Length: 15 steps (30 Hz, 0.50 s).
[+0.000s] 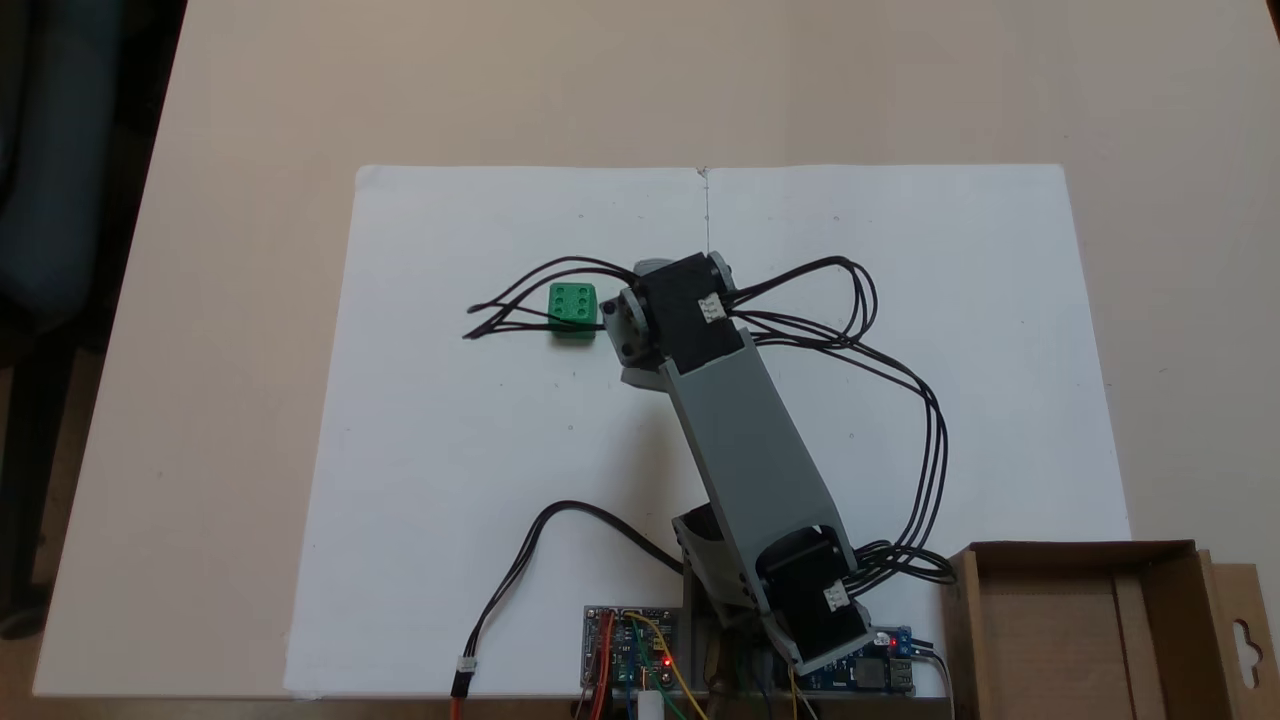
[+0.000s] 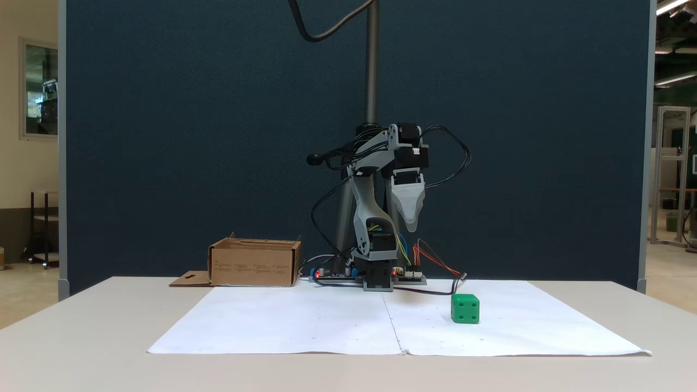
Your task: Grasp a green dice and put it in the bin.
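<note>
The green dice (image 1: 572,310) lies on the white paper, just left of the arm's wrist (image 1: 675,312) in a fixed view from above, with black cables running over the paper beside it. In another fixed view the green dice (image 2: 465,308) sits on the paper, to the right of the gripper (image 2: 411,223) and closer to the camera. The gripper hangs pointing down, well above the table and apart from the dice. A single grey jaw tip shows, so its state is unclear. The bin (image 1: 1085,625) (image 2: 255,264), a brown cardboard box, stands beside the arm's base.
Two white paper sheets (image 1: 480,450) cover the middle of the beige table. Circuit boards (image 1: 630,645) with coloured wires sit at the arm's base. Loose black cables (image 1: 900,400) loop out from the arm. A dark blue partition (image 2: 190,136) stands behind the table.
</note>
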Available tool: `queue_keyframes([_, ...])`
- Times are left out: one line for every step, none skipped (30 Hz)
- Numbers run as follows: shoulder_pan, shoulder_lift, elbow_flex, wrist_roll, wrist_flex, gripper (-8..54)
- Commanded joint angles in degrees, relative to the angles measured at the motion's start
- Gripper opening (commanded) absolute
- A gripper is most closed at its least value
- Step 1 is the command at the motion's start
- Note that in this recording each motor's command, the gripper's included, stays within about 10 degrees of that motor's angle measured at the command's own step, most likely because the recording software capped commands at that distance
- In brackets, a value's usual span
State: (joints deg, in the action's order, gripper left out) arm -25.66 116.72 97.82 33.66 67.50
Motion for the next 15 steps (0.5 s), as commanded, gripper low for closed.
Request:
queue_keyframes([-0.6, -0.2, -2.4, 4.4, -3.8, 40.5])
queue_keyframes([-0.6, -0.5, -2.4, 4.4, -4.2, 40.5])
queue_keyframes([-0.6, -1.8, -2.4, 4.4, -4.8, 40.5])
queue_keyframes([-0.6, -2.3, -2.4, 4.4, -5.4, 40.5])
queue_keyframes([-0.9, -3.0, -2.4, 4.4, -6.2, 40.5])
queue_keyframes([-1.2, -3.3, -2.4, 4.4, -6.9, 40.5])
queue_keyframes([-1.7, -3.8, -2.4, 4.4, -7.3, 40.6])
queue_keyframes([-1.9, -3.9, -2.4, 4.4, -7.6, 40.5])
queue_keyframes([-2.2, -3.9, -2.4, 4.4, -8.0, 40.5])
queue_keyframes([-2.3, -3.9, -2.4, 4.4, -8.5, 40.5])
queue_keyframes([-2.5, -4.1, -2.4, 4.4, -9.1, 40.5])
queue_keyframes([-2.7, -4.0, -2.4, 4.4, -9.5, 40.5])
queue_keyframes([-3.0, -4.1, -2.4, 4.4, -10.3, 40.5])
queue_keyframes([-3.3, -4.1, -2.4, 4.4, -10.8, 40.5])
queue_keyframes([-3.7, -4.1, -2.4, 4.4, -11.2, 40.5])
